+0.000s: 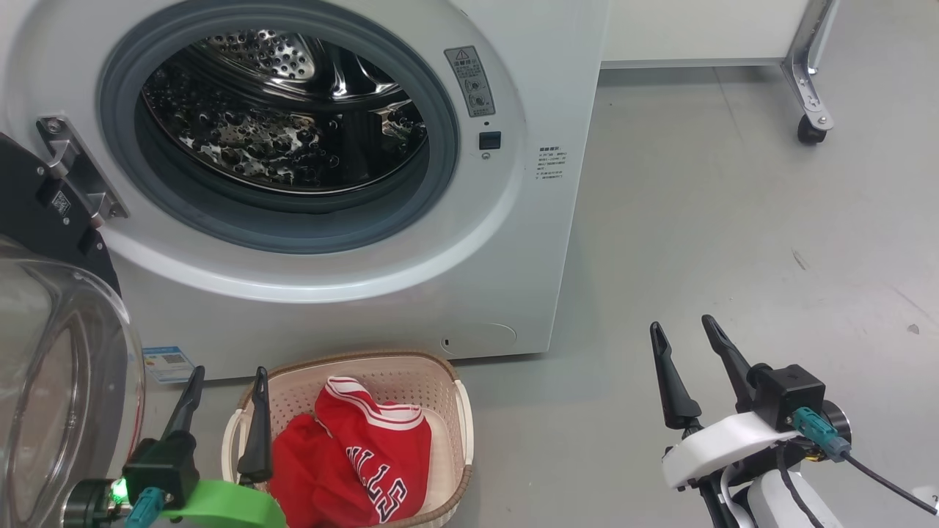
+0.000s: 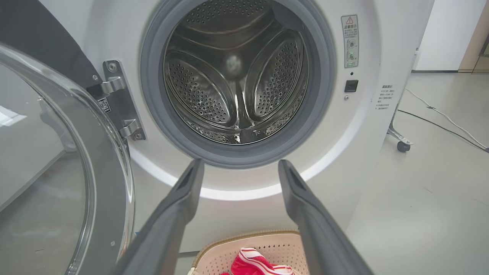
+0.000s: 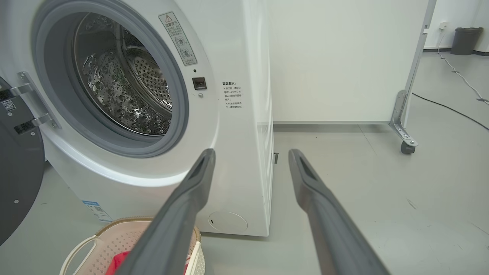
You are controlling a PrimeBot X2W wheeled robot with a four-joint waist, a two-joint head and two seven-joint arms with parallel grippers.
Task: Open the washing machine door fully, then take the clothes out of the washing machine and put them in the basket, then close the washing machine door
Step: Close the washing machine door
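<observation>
red jersey (image 1: pixel 359 455) in basket (image 1: pixel 465 411) | left gripper (image 1: pixel 229 372), right gripper (image 1: pixel 681 323): fingers apart, empty | risk: washing machine door (image 1: pixel 44 352), 9 o'clock, clips left gripper on closing

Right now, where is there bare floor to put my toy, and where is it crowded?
The grey floor is bare between the washing machine and the wheeled frame leg, around the right tool. The drum is empty, so a hand could pass. Crowded: lower left, where the washing machine door, the basket holding the clothes and the left tool bunch up.
</observation>
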